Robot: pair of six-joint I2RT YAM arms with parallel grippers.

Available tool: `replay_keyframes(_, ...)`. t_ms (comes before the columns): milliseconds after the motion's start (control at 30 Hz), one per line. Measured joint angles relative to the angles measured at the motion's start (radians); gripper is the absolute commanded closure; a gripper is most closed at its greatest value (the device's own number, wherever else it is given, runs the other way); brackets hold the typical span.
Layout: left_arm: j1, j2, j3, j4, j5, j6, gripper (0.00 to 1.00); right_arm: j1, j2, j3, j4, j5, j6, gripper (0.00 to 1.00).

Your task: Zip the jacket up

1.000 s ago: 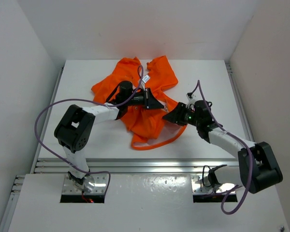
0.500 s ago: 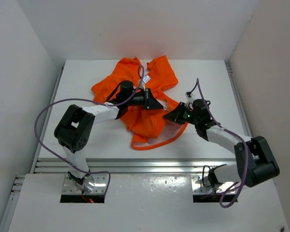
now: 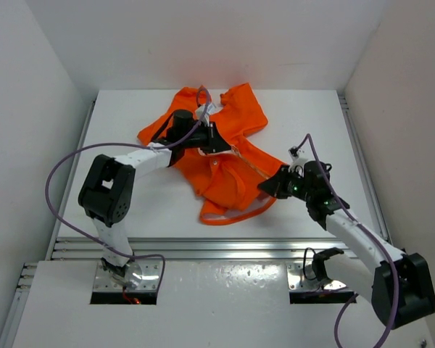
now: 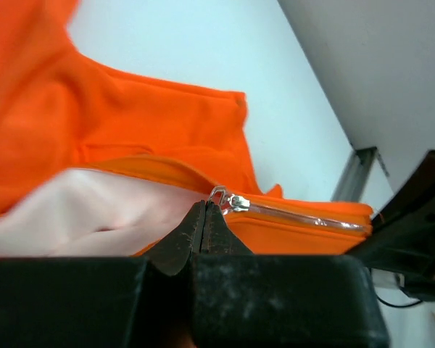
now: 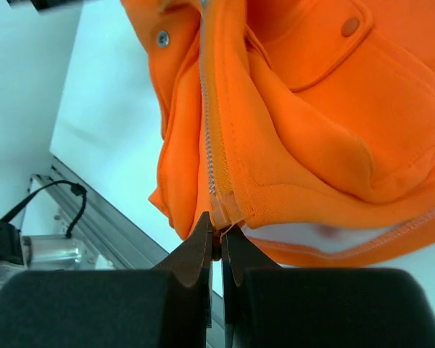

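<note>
Two grippers clamped on the jacket zipper, left gripper at the slider, right gripper at its bottom end, now drawn farther apart.

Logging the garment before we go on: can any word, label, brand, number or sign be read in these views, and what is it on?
No text can be read in any view.
Bright orange fabric jacket: no print or brand shows.
Small white patch at its top edge, perhaps a tag: too small to read.
Silver zipper pull: no legible marking.
Round metal snap: no legible marking.
</note>
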Motion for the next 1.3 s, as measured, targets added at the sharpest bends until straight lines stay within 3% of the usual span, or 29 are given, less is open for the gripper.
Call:
replay_keyframes(233,0.037,0.027,0.104,-0.132,-0.116,0.153,1.00,-0.026,-0.076,-0.023,-0.090,0.024,-0.069,1.00)
replay_keyframes(467,0.071,0.069,0.267,-0.264,-0.398,0.359,1.00,-0.133,-0.131,-0.044,-0.238,0.053,-0.136,1.00)
replay_keyframes(867,0.178,0.225,0.538,-0.326,-0.671,0.539,1.00,-0.388,-0.152,-0.044,-0.392,0.043,-0.226,1.00)
replay_keyframes(1033,0.271,0.283,0.664,-0.315,-0.764,0.589,1.00,-0.455,-0.141,-0.044,-0.452,0.055,-0.240,1.00)
replay_keyframes(1100,0.306,0.296,0.706,-0.319,-0.784,0.607,0.98,-0.458,-0.130,-0.044,-0.448,0.048,-0.240,0.85)
replay_keyframes(1167,0.326,0.300,0.734,-0.325,-0.779,0.624,0.67,-0.458,-0.101,-0.039,-0.440,0.016,-0.240,0.60)
replay_keyframes(1200,0.331,0.300,0.739,-0.328,-0.762,0.629,0.51,-0.459,-0.079,-0.030,-0.442,-0.006,-0.242,0.40)
replay_keyframes(1233,0.332,0.299,0.744,-0.331,-0.738,0.629,0.19,-0.458,-0.052,-0.012,-0.446,-0.028,-0.241,0.28)
replay_keyframes(1300,0.331,0.295,0.744,-0.348,-0.677,0.615,0.01,-0.448,-0.011,0.045,-0.449,-0.059,-0.258,0.17)
